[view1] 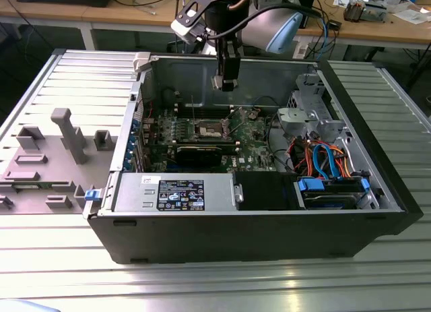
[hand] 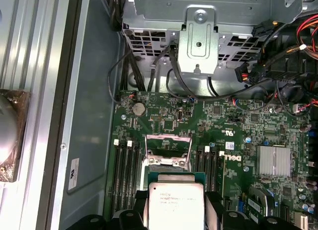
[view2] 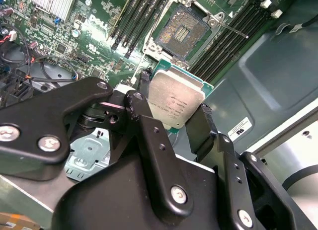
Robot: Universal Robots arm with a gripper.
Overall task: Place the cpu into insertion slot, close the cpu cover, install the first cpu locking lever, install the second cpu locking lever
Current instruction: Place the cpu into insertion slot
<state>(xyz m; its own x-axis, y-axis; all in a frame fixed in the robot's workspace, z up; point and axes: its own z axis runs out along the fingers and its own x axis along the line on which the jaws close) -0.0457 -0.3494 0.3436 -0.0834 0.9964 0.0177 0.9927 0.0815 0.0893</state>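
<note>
Tabletop: ribbed metal tabletop (view1: 202, 285) carrying the open pc case (view1: 269, 224), which lies on its side.
Board: green motherboard (hand: 218, 120) on the case floor.
Slot: insertion slot (view2: 181, 31) bare; cpu cover (hand: 168, 140) looks swung up.
Cpu: cpu (view2: 174, 103) hangs above the board near the slot, not seated.
Fingers: fingers (view2: 198, 128) clamped on two opposite cpu edges.
Risk: chip looks skewed relative to the slot, so a misaligned drop could bend the contacts. The thin edge grip may also slip.
In the way: cables (view1: 323, 157) well apart; memory slots (hand: 126, 165) and the raised cover crowd the slot.

Ribbed grey metal tabletop (view1: 202, 285), light wooden workbench (view1: 397, 32) along the back on white legs (view1: 87, 33), even indoor light.
</note>
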